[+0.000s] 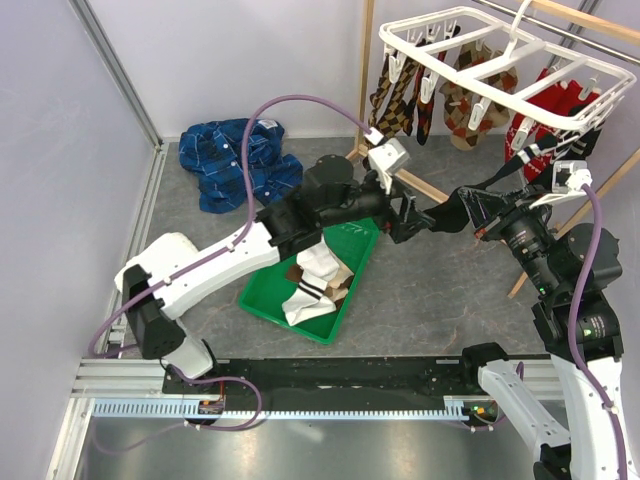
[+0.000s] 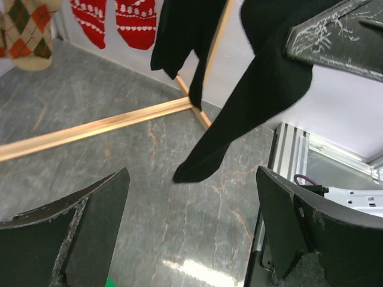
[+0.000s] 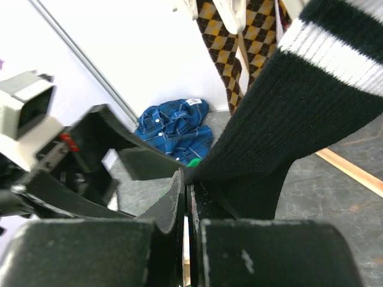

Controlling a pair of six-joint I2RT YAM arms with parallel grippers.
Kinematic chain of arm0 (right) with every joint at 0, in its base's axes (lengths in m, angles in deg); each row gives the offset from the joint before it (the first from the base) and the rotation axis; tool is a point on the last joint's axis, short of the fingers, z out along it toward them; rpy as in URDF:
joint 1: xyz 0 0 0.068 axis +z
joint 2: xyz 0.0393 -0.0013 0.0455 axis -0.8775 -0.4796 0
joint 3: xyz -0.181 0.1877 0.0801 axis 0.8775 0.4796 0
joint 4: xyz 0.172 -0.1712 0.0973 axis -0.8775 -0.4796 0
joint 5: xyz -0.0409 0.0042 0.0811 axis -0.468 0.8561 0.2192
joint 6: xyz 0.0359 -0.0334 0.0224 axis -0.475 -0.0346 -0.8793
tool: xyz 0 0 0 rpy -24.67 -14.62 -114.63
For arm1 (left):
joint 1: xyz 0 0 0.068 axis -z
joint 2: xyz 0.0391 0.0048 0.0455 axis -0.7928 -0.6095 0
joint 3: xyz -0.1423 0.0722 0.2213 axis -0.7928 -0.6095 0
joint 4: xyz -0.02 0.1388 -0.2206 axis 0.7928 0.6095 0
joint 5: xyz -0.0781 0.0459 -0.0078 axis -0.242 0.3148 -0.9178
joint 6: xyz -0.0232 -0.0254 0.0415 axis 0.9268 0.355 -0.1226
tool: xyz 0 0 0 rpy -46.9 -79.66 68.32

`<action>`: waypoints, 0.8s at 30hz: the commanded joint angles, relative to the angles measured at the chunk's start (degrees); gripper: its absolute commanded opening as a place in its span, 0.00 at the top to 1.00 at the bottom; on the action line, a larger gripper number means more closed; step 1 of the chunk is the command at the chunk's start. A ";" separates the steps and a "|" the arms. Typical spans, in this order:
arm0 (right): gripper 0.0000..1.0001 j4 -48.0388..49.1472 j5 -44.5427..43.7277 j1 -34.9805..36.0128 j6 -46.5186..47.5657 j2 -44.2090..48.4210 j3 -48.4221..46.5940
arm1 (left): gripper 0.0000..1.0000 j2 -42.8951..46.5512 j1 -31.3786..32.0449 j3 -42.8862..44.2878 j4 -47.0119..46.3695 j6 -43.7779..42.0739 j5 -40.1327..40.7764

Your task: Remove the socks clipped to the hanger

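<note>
The white hanger [image 1: 470,70] hangs at the top right with brown argyle socks [image 1: 395,95], tan socks [image 1: 470,115] and red socks [image 1: 555,110] clipped under it. My right gripper [image 1: 478,222] [image 3: 187,179] is shut on the leg of a black sock with white stripes [image 3: 299,101] [image 1: 505,185]. That sock's cuff runs up toward the clips, and I cannot tell whether a clip holds it. My left gripper [image 1: 415,220] [image 2: 192,179] stands open just left of it, nothing gripped between its fingers [image 2: 96,221]. The black toe [image 2: 233,119] hangs between them.
A green bin [image 1: 262,300] under the left arm holds a white black-striped sock [image 1: 312,275] and a tan-brown one. A blue plaid shirt [image 1: 235,160] [image 3: 173,125] lies at the back left. The wooden stand's floor bar [image 2: 102,128] and slanted poles [image 1: 420,190] frame the hanger.
</note>
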 commanded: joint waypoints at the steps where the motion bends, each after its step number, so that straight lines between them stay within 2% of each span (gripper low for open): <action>1: 1.00 2.68 1.78 -0.04 -2.00 0.67 -1.14 | 0.06 -3.29 2.42 5.99 -3.04 -4.11 -3.09; 5: 1.00 2.77 3.18 -0.04 -2.79 0.93 -1.06 | 0.06 -6.98 4.44 9.94 -3.04 -6.57 -1.34; 8: 1.00 3.03 3.71 -0.13 -3.14 1.55 -0.53 | 0.13 -9.71 4.53 12.40 -2.86 -6.66 -0.54; 11: 1.00 2.95 4.15 -0.13 -2.88 1.99 0.08 | 0.61 -11.55 4.70 13.99 -2.86 -5.61 0.77; 12: 1.00 2.77 3.98 -0.04 -2.79 2.07 0.26 | 0.85 -11.82 4.62 14.26 -2.60 -5.26 1.04; 13: 0.96 2.07 3.45 -0.04 -2.62 2.07 0.26 | 0.97 -12.26 4.70 14.61 -1.47 -5.08 1.56; 14: 0.86 1.37 3.10 -0.04 -2.10 2.07 -0.17 | 0.98 -12.26 4.70 15.05 -0.85 -4.73 2.26; 15: 0.64 0.41 2.66 -0.13 -0.44 2.07 -0.61 | 0.98 -12.26 4.53 15.05 -0.32 -4.03 2.44; 18: 0.47 -4.42 -1.99 -0.13 3.25 2.34 -3.68 | 0.98 -11.21 4.35 14.17 0.83 -2.54 2.88; 20: 0.41 -7.94 -7.59 -0.04 4.84 2.08 -7.27 | 0.98 -10.25 3.92 13.65 1.18 -1.31 2.80; 21: 0.33 -8.91 -9.37 -0.13 5.72 1.99 -8.34 | 0.98 -10.07 3.74 13.64 1.18 -0.25 2.62; 24: 0.23 -11.29 -15.88 -0.04 7.84 1.29 -11.95 | 0.98 -9.36 3.04 13.20 1.44 0.98 2.97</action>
